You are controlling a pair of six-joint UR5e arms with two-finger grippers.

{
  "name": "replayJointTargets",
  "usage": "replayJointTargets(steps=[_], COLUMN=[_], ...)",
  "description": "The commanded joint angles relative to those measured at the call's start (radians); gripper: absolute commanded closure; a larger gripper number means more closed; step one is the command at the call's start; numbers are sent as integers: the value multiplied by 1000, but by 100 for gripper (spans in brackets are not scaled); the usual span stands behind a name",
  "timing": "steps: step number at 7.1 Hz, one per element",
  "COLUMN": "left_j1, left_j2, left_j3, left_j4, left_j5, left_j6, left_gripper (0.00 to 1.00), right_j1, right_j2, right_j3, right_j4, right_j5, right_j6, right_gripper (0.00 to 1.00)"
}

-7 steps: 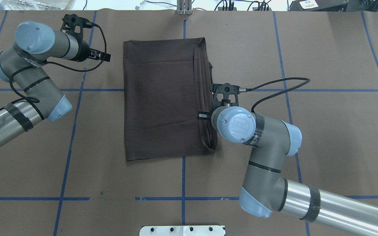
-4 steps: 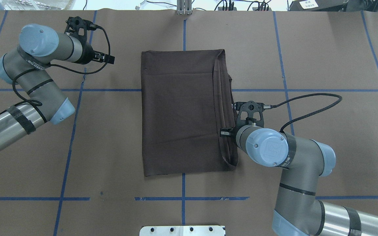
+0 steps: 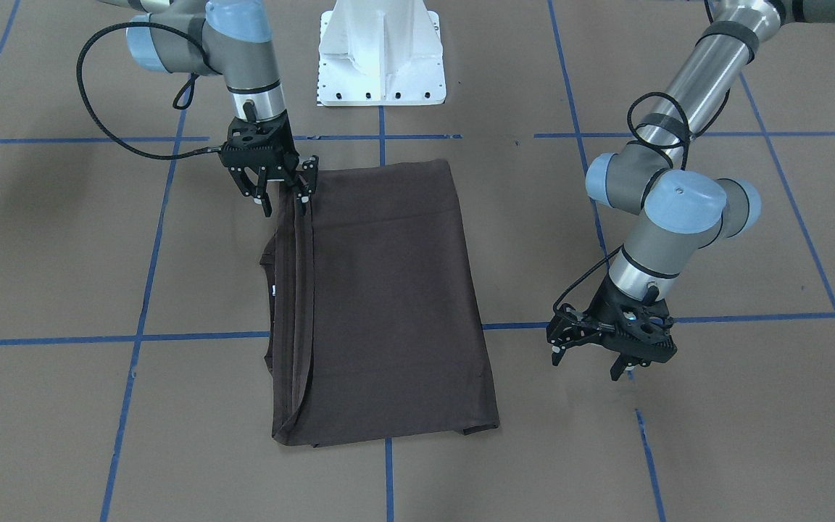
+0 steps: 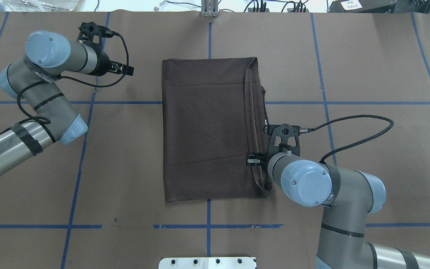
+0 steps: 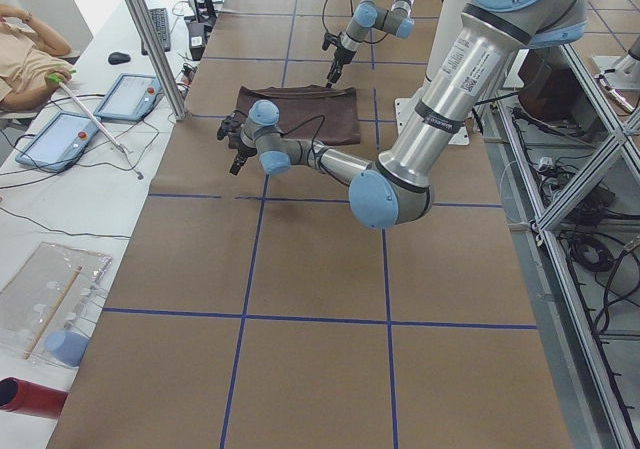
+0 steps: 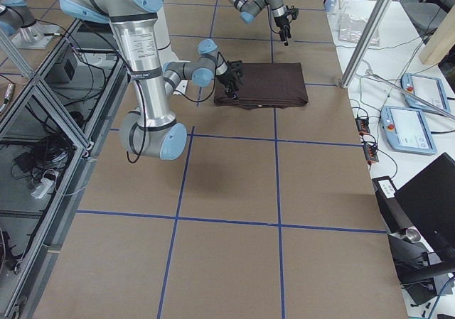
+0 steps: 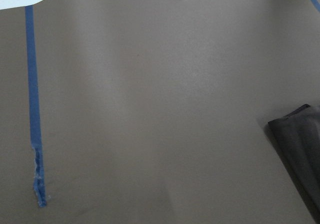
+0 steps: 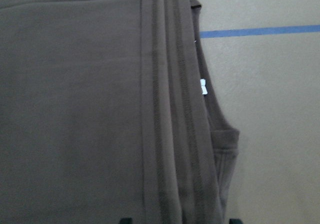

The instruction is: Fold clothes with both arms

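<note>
We see the T-shirt (image 4: 207, 127) folded flat at mid-table (image 4: 368, 56); our right gripper (image 3: 285, 204) straddles its layered edge, fingers spread wide, gripping nothing; our left gripper (image 3: 587, 362) hangs spread, empty, well apart.

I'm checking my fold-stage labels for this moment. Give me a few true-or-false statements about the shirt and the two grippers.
1. The dark brown T-shirt lies folded into a flat rectangle on the brown paper-covered table. True.
2. The left gripper is clamped on the shirt. False: it is over bare paper, apart from the shirt.
3. The right gripper is at the shirt's layered edge, jaws apart. True.
4. The white metal pedestal base stands on the shirt. False: it stands apart from it, on the robot's side.
</note>
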Motion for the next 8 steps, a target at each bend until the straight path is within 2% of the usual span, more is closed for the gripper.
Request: replayJointTargets(steps=[1, 2, 3, 4, 5, 7, 8], left_j1=[4, 10, 16, 16, 16, 16, 16], left_j2=[1, 1, 1, 1, 1, 1, 1], left_j3=[1, 1, 1, 1, 3, 3, 3], left_j4=[0, 0, 0, 0, 0, 0, 0], left_j5=[1, -1, 1, 1, 1, 1, 1], left_j6=[-1, -3, -4, -3, -1, -1, -1], left_gripper=[0, 0, 0, 0, 0, 0, 0], right_j1=[-99, -104, -102, -96, -93, -95, -98], right_j2=[24, 24, 24, 26, 26, 20, 26], right_j3=[10, 8, 11, 8, 8, 5, 6], right_j4=[-4, -51, -73, -75, -75, -76, -114], right_j5=[-70, -70, -69, -69, -66, -53, -53], right_j6=[-74, -172, -274, -395, -428, -429, -429], right_gripper=[24, 47, 62, 65, 65, 65, 66])
